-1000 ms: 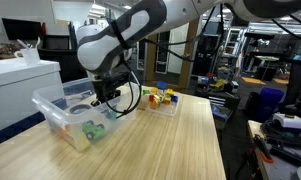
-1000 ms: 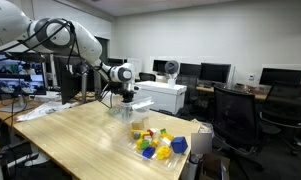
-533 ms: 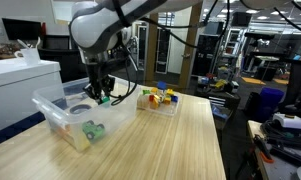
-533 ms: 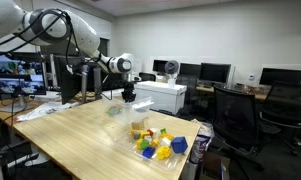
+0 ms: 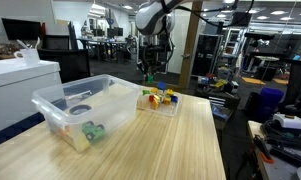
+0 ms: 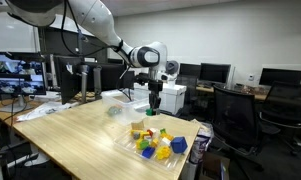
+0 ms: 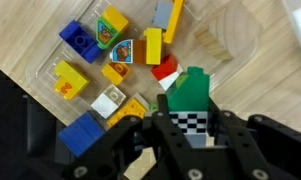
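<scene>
Wrist view: black two-finger gripper [image 7: 193, 135] closed narrow on a green plastic toy block [image 7: 193, 90]. Peaked top, glossy green sides, black-and-white chequered panel low on the near face. Pinched from both sides, up in the air. Below it, a shallow clear plastic tray [image 7: 42, 62] on a pale wooden table [image 7: 20, 30]. Loose in the tray: blue studded brick [image 7: 78, 38], yellow picture block [image 7: 112, 22], grey block [image 7: 168, 12], red block [image 7: 165, 70], white cube [image 7: 107, 103], yellow brick [image 7: 68, 80]. Red block just beside the held block's upper edge as seen from here; touching or apart, cannot tell.

Exterior view: gripper [image 5: 150, 74] hanging from the arm above the far end of the tray [image 5: 160, 111], not touching it. Held block small but visible here. Large clear plastic bin [image 5: 60, 118] just beside the tray on the table [image 5: 180, 140], with a green lump and a grey ring inside.

Exterior view, other angle: gripper [image 6: 155, 98] well above the table [image 6: 80, 135] [image 6: 191, 146], behind the tray of coloured blocks. Bin [image 6: 118, 100] farther back.
</scene>
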Available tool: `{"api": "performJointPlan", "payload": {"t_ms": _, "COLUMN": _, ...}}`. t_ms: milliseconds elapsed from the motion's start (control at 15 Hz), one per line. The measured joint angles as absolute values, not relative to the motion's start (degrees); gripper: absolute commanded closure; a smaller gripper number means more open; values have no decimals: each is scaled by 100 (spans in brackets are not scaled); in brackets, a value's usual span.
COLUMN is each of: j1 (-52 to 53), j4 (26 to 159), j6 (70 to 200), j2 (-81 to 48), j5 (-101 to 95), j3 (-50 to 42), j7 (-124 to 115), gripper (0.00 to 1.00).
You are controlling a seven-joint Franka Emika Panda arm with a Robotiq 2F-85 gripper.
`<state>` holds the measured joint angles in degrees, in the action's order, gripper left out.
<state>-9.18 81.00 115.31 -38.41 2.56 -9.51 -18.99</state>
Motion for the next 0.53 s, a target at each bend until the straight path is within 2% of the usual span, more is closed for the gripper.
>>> {"api": "performJointPlan", "payload": {"t_ms": 133, "j1": -1034, "j4": 8247, "j6": 11761, "j2": -4452, "j5": 388, "j3": -1102, "j7": -2585, "gripper": 89}}
{"api": "performJointPlan", "payload": {"t_ms": 200, "j1": -1035, "j4": 8239, "j6": 11776, "j2": -4595, "j5": 420, "j3": -1128, "j7": -2722, "gripper": 39}}
{"api": "performJointPlan", "payload": {"t_ms": 267, "j1": -1004, "j4": 8112, "j6": 11762, "j2": -4810, "j5": 530, "j3": -1142, "j7": -3133, "gripper": 23}}
{"api": "performJointPlan", "payload": {"t_ms": 333, "j1": -967, "j4": 8105, "j6": 11770, "j2": -4893, "j5": 541, "j3": -1142, "j7": -3246, "gripper": 15}}
{"api": "performJointPlan", "payload": {"t_ms": 400, "j1": -946, "j4": 8076, "j6": 11773, "j2": -4930, "j5": 628, "j3": -1138, "j7": -3381, "gripper": 2}}
{"api": "performJointPlan", "payload": {"t_ms": 533, "j1": -939, "j4": 7999, "j6": 11783, "j2": -4933, "j5": 753, "j3": -1124, "j7": -3545, "gripper": 0}}
